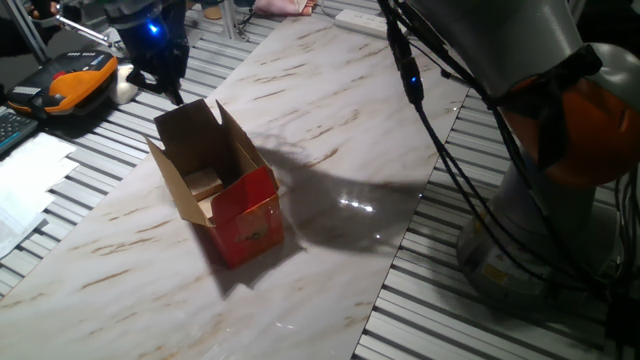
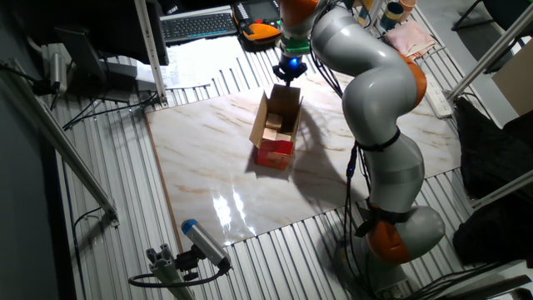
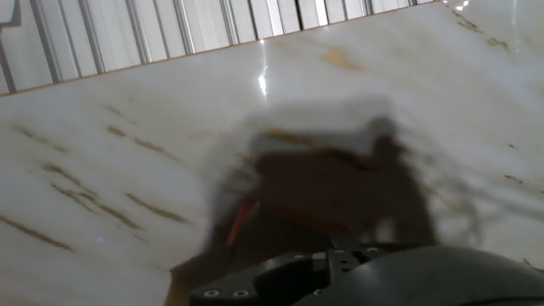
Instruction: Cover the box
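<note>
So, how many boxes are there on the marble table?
1. The red box stands open near the middle of the marble table, its flaps up, with the gripper just behind it. Smaller items lie inside it; more may be hidden.

No text, number or brand can be read in any of the views. The red side of the box carries a small yellowish printed mark, but it is too small and blurred to make out as letters or a sign. The keyboard at the far edge of the other fixed view shows keys with no legible characters. The hand view is too blurred for any lettering.
</note>
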### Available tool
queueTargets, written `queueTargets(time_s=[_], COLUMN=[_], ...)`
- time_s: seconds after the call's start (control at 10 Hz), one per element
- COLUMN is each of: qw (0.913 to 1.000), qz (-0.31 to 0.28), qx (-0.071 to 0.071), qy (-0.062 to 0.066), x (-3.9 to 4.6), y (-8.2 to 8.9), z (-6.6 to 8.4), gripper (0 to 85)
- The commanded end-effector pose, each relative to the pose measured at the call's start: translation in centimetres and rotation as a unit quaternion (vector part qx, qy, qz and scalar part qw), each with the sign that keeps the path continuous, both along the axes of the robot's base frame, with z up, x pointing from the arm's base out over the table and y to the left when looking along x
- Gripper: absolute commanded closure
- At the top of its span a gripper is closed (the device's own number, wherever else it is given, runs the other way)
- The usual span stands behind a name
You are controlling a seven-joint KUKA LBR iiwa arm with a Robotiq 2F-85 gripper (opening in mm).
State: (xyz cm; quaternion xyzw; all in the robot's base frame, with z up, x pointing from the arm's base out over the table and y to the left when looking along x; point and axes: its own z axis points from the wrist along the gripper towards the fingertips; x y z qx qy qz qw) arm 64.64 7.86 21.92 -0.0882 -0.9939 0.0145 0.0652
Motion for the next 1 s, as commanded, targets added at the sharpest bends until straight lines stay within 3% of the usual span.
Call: queueTargets(time_s=[0.0,0.1,0.2,0.3,0.4,0.6,0.9], qw=[1.0000,1.0000,0.9998,0.9989,0.9982,0.9986,0.9989], qz=[0.000,-0.001,-0.006,-0.018,-0.023,-0.024,-0.024], qx=[0.000,0.005,0.019,0.042,0.055,0.048,0.030], qy=[-0.003,-0.003,0.006,0.008,0.007,-0.004,-0.026], x=[-0.44,-0.45,0.22,1.54,2.82,4.20,3.90], y=[-0.2,-0.3,-0.5,-1.2,-1.8,-2.3,-1.8], z=[-0.1,0.0,0.6,1.6,1.8,1.2,-1.4], gripper=[85.0,85.0,85.0,85.0,85.0,85.0,85.0])
